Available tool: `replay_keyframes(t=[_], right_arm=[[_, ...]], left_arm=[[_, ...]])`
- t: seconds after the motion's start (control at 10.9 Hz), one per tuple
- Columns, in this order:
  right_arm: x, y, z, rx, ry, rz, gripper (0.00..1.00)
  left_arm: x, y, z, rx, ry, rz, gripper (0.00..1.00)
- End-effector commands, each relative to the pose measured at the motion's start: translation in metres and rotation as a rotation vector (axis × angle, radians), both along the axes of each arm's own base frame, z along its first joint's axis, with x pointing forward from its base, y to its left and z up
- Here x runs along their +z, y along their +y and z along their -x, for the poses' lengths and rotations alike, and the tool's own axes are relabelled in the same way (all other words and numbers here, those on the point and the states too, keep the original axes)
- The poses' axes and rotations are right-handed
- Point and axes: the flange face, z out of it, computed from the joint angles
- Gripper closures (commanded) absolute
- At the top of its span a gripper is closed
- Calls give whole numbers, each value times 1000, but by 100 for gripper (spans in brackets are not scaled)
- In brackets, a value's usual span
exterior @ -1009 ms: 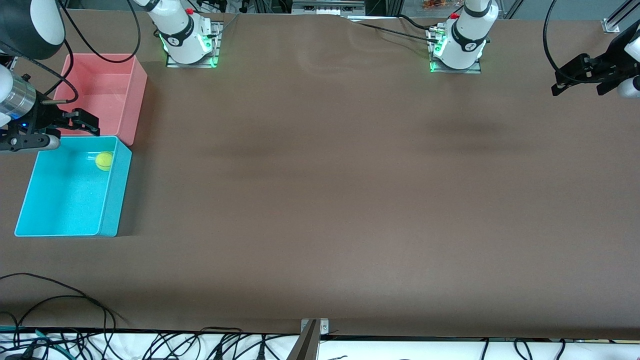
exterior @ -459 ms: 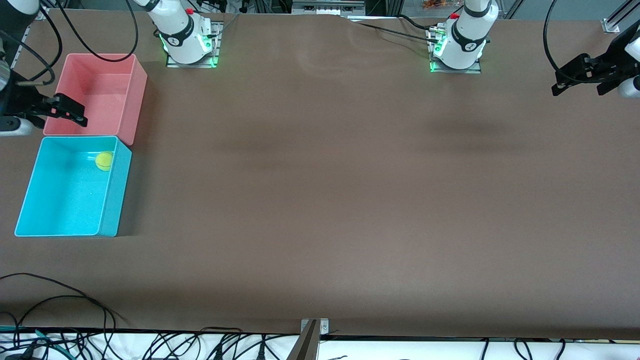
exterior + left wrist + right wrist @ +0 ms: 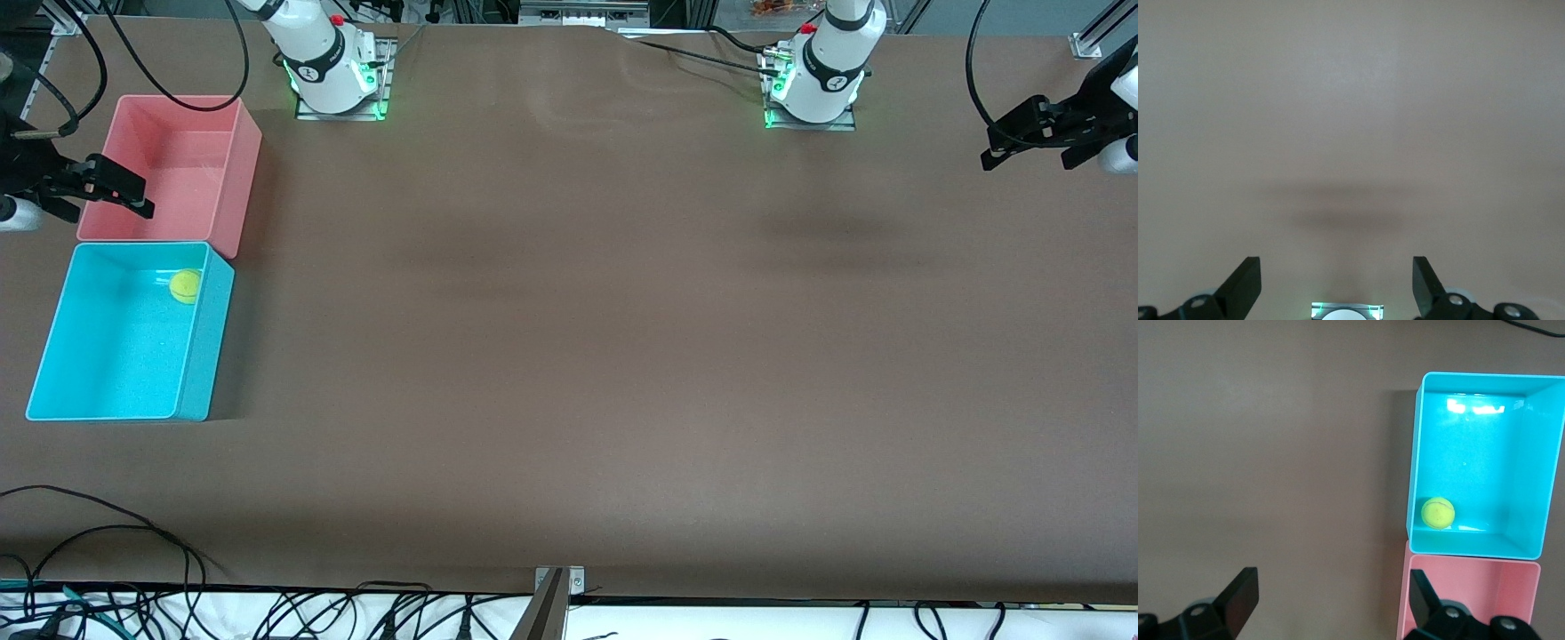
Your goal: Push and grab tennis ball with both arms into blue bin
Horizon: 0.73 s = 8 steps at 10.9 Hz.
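From the front view I saw the ball already lying inside the blue bin, in the corner next to the pink bin, which stood touching the blue one and farther from the camera. The right gripper hung over the edge of the pink bin at the right arm's end of the table, with nothing in it. The left gripper hovered over bare table at the left arm's end, well apart from both bins; I judged that arm to be waiting.

In the left wrist view I saw brown table, a shadow and, at the bottom edge, the green-lit base of a mounted arm. The left gripper's fingers stood spread wide with nothing between them.

In the right wrist view I looked down on both bins. The ball rested on the blue bin's floor, against the wall it shares with the pink bin. The right gripper was splayed open and empty.

I judged the task as good as done. Had I needed to lift the ball again, I would have treated it as light, springy and fuzzy enough to grip well, but quick to roll; I would have closed across its widest part from above, since the walls crowd it in that corner.
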Motion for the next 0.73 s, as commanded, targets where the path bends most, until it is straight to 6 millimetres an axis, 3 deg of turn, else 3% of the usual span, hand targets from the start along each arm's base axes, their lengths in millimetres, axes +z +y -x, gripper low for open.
replay_keyframes(t=[0.0, 0.64], right_arm=[[4, 5, -5, -42, 2, -2, 0], [8, 1, -4, -56, 2, 0, 0]], left_arm=[[7, -2, -1, 12, 0, 2, 0], [6, -4, -1, 8, 1, 5, 0]])
